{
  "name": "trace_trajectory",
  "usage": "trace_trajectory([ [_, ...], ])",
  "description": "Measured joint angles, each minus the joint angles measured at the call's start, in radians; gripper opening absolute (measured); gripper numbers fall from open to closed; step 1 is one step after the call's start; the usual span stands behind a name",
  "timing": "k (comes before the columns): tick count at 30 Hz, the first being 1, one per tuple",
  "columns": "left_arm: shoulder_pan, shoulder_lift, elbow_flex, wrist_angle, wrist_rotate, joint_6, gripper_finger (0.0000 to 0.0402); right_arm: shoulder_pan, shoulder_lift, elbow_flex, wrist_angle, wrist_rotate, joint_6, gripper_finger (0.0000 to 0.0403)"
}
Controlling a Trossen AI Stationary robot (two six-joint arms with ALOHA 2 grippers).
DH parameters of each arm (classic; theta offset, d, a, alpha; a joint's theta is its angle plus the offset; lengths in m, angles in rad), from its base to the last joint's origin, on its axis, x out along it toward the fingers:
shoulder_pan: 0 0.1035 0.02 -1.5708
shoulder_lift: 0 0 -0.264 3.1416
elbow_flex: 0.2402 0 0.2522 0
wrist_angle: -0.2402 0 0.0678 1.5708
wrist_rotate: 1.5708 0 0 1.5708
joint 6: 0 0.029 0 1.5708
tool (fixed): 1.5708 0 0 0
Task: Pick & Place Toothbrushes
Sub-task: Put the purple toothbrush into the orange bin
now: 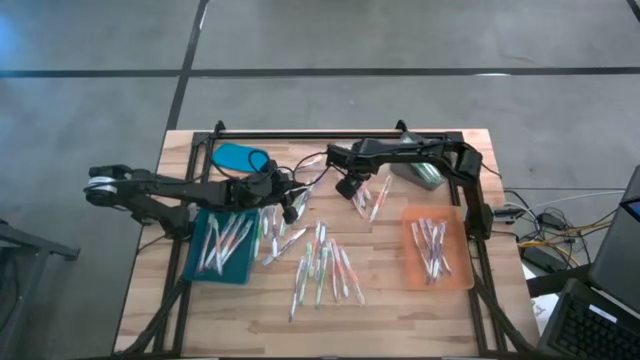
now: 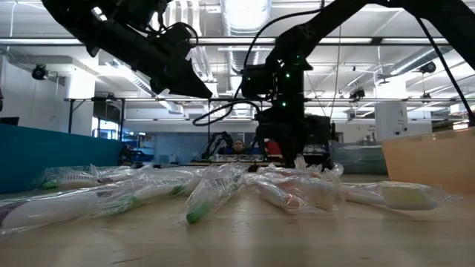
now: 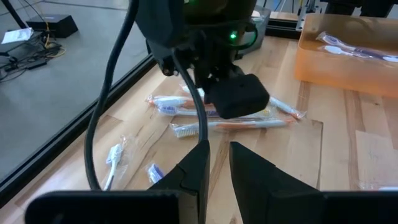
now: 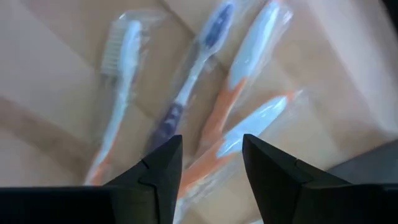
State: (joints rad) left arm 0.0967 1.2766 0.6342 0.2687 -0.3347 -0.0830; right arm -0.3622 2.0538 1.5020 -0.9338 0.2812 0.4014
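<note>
Wooden planks form the table [image 1: 400, 300] where we see both dark arms reaching in toward the middle. From the right, the arm stretches along the far edge and bends down, so that the right gripper [image 4: 205, 168] hangs just above a small cluster of wrapped toothbrushes [image 1: 375, 195]; its two fingers [image 4: 158, 171] stand spread apart with nothing between them, and orange and purple handles show through the gap. From the left, the other arm reaches high above the table, its left gripper [image 3: 214, 165] near the table's centre, pointing toward the right arm; its fingers [image 3: 193, 171] sit close together with a narrow gap, and we see nothing held in them. More toothbrushes lie scattered across the middle [image 1: 320, 265], some in the teal tray [image 1: 195, 265] on the left and some in the orange tray [image 1: 412, 272] on the right.
</note>
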Motion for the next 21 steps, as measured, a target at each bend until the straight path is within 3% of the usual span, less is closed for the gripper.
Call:
trace_trajectory([
  [3, 0.000, 0.000, 0.000, 0.000, 0.000, 0.000, 0.0067, 0.001, -0.010, -0.019, 0.006, -0.062, 0.016, 0.0171],
  [10, 0.000, 0.000, 0.000, 0.000, 0.000, 0.000, 0.0067, 0.021, -0.010, -0.044, 0.026, -0.072, 0.018, 0.0182],
  [17, 0.000, 0.000, 0.000, 0.000, 0.000, 0.000, 0.0067, 0.036, -0.010, -0.043, 0.025, 0.028, 0.014, 0.0172],
  [21, 0.000, 0.000, 0.000, 0.000, 0.000, 0.000, 0.0067, 0.052, -0.010, -0.036, 0.037, 0.033, -0.004, 0.0167],
])
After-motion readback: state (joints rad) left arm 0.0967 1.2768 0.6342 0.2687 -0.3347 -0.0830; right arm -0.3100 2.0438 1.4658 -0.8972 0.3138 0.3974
